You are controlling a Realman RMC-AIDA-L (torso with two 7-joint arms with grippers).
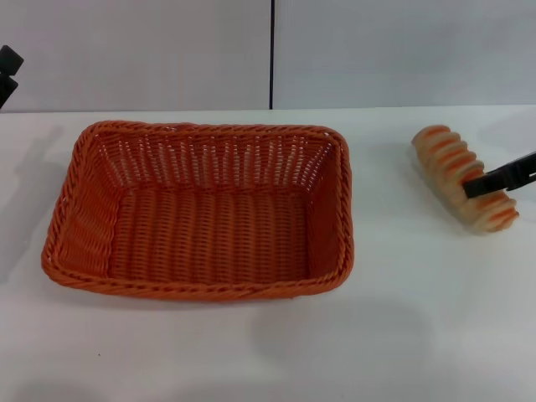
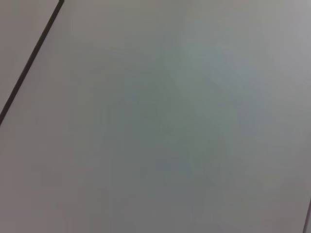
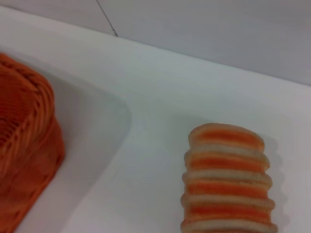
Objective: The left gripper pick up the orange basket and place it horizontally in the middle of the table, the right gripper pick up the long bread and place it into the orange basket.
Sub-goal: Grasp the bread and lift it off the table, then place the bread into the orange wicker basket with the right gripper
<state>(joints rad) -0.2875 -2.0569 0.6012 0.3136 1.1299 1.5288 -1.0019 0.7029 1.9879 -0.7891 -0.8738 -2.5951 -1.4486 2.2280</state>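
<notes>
From the head camera I see the basket (image 1: 201,209) sitting flat on the white surface (image 1: 251,352), long side running left to right, roughly in the middle and a little toward my left. Its woven floor and sloping walls are bare; nothing lies inside it. The braided rim is whole all the way round.

The bread (image 1: 462,177) is well apart from the basket, out on the right part of the surface, lying on its pale underside with the orange-brown stripes facing up. It sits at a slant, one end toward the back wall and the other nearer the robot.

The right gripper (image 1: 494,182) comes in from the right edge, and its black jaws cross the near end of the loaf (only a short stretch of them is in view). I cannot tell whether they are spread, closed, or pinching the bread.

The right wrist camera shows the bread (image 3: 227,184) close up, ridges up, resting on the surface (image 3: 160,97), with a corner of the basket (image 3: 26,145) off to one side and a bare strip of white between them.

The left gripper (image 1: 7,74) is only a black scrap at the far left edge of the head view, away from the basket; its jaws I cannot make out. The left wrist camera shows only a plain grey panel with a dark seam.
</notes>
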